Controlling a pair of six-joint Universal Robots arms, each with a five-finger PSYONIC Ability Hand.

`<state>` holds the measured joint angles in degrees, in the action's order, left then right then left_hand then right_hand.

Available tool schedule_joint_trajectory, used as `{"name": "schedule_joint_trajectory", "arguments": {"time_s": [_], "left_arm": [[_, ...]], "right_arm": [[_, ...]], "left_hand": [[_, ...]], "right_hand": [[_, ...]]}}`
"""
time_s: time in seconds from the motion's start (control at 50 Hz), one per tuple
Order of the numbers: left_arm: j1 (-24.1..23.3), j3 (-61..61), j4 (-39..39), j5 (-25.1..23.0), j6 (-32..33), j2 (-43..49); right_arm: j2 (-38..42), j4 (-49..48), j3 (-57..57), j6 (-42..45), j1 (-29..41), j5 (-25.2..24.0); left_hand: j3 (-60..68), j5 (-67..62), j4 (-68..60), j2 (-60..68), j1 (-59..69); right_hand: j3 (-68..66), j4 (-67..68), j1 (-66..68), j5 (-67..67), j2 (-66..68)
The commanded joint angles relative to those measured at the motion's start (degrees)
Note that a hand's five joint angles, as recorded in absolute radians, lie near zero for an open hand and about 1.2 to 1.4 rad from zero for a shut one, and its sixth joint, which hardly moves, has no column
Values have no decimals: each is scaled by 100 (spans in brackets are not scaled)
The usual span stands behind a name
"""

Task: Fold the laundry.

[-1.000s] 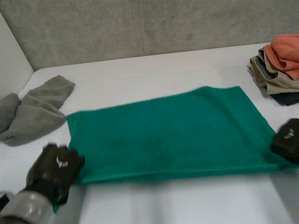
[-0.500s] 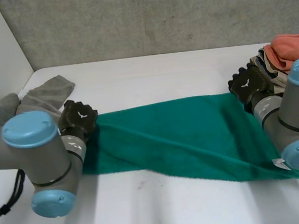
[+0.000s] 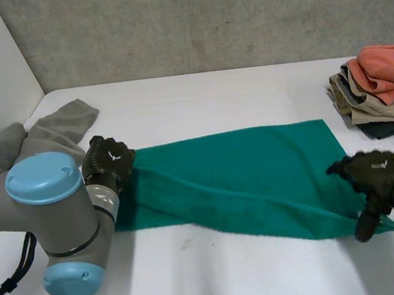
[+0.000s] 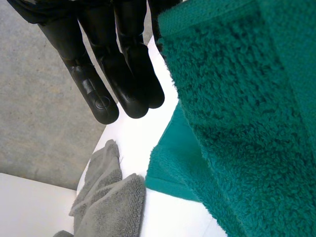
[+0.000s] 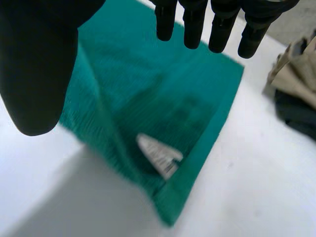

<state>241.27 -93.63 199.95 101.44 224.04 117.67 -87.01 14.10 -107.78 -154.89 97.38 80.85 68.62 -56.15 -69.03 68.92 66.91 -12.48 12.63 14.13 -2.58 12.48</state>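
Observation:
A green towel lies across the table's middle, its left part doubled over and its near right corner still flat. My left hand is at the towel's far left corner. In the left wrist view its straight fingers lie close against the thick green towel and pinch that corner. My right hand hovers open over the towel's near right corner. In the right wrist view its fingers and thumb are spread above the towel, where a white label shows.
A crumpled grey towel lies at the far left, just beyond my left hand and visible past its fingertips. A stack of folded clothes with an orange piece on top sits at the far right. A concrete wall closes the back.
Both hands moved to the towel's far edge, the left one bringing its near corner along. The right hand then opened and came back to the near right corner. The left hand stayed at its corner.

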Motion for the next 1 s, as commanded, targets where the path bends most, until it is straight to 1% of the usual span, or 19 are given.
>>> {"name": "schedule_joint_trajectory", "arguments": {"time_s": [0.02,0.06,0.08,0.12,0.14,0.16,0.18,0.22,0.28,0.38,0.46,0.54,0.56,0.64,0.7,0.76,0.82,0.9,1.0], "left_arm": [[-1,-32,0,-1,-9,-130],[-10,-76,0,-10,-18,-192],[-1,-94,0,-10,-18,-218],[-1,-147,0,-1,-18,-297],[-1,-164,0,8,-18,-315],[-1,-190,-9,8,-18,-368],[-1,-260,-17,8,-18,-481],[-1,-340,-26,8,-9,-613],[-1,-524,-96,8,-9,-1000],[8,-841,-473,-27,-1,-1896],[8,-981,-1079,-45,8,-2757],[-10,-938,-1897,-133,17,-3470],[-10,-886,-2298,-228,17,-3714],[25,-815,-3047,-702,26,-3989],[122,-788,-3330,-1011,17,-4007],[490,-841,-3366,-1275,26,-3884],[991,-824,-3208,-1416,17,-3280],[1256,-561,-2857,-1416,87,-2269],[1256,177,-2312,-1302,123,-1345]], "right_arm": [[166,-987,-691,47,1,62],[359,-1207,-718,56,10,115],[664,-1400,-709,56,1,150],[938,-1489,-657,56,1,203],[1044,-1507,-622,64,-8,221],[1211,-1507,-560,99,-8,264],[1247,-1507,-525,134,-17,273],[1213,-1490,-446,231,-26,291],[722,-1455,-270,617,-34,335],[-806,-1114,264,1827,-183,379],[-1352,-315,835,2794,-533,318],[-1626,476,1302,3385,-825,283],[-1670,601,1390,3448,-843,265],[-1723,997,1664,3510,-843,151],[-1636,1015,1603,3518,-843,89],[-1260,998,1515,3492,-834,71],[-706,980,1532,3492,-773,98],[200,963,1804,3466,-378,378],[1367,569,2584,3308,140,1159]], "left_hand": [[1138,-1385,-1097,1108,1309],[1138,-1385,-1097,1108,1309],[1138,-1385,-1097,1108,1309],[1138,-1385,-1097,1108,1309],[1138,-1385,-1097,1108,1309],[1138,-1385,-1097,1108,1309],[1138,-1385,-1097,1108,1309],[1138,-1385,-1097,1108,1309],[1138,-1385,-1097,1108,1309],[1138,-1385,-1097,1108,1309],[1138,-1385,-1097,1108,1309],[1138,-1385,-1097,1108,1309],[1138,-1385,-1097,1108,1309],[1138,-1385,-1097,1108,1309],[1138,-1385,-1097,1108,1309],[1138,-1385,-1097,1108,1309],[1138,-1385,-1097,1108,1309],[1073,-1320,-1032,1043,1243],[1123,-1370,-1082,1093,1294]], "right_hand": [[-583,567,418,-573,583],[-1220,1204,1055,-1210,1220],[-2189,2174,2024,-2179,2190],[-3220,3204,3055,-3210,3220],[-4008,3993,3843,-3998,4008],[-6614,6598,6449,-6604,6614],[-6750,6735,6585,-6740,6751],[-6752,6737,6587,-6742,6752],[-6752,6737,6587,-6742,6752],[-6752,6737,6587,-6742,6752],[-6752,6737,6587,-6742,6752],[-6752,6737,6587,-6742,6752],[-6752,6737,6587,-6742,6752],[-6752,6737,6587,-6742,6752],[-6752,6737,6587,-6742,6752],[-6752,6737,6587,-6742,6752],[-6752,6737,6587,-6742,6752],[-6752,6737,6587,-6742,6752],[-6752,6737,6587,-6742,6752]]}}
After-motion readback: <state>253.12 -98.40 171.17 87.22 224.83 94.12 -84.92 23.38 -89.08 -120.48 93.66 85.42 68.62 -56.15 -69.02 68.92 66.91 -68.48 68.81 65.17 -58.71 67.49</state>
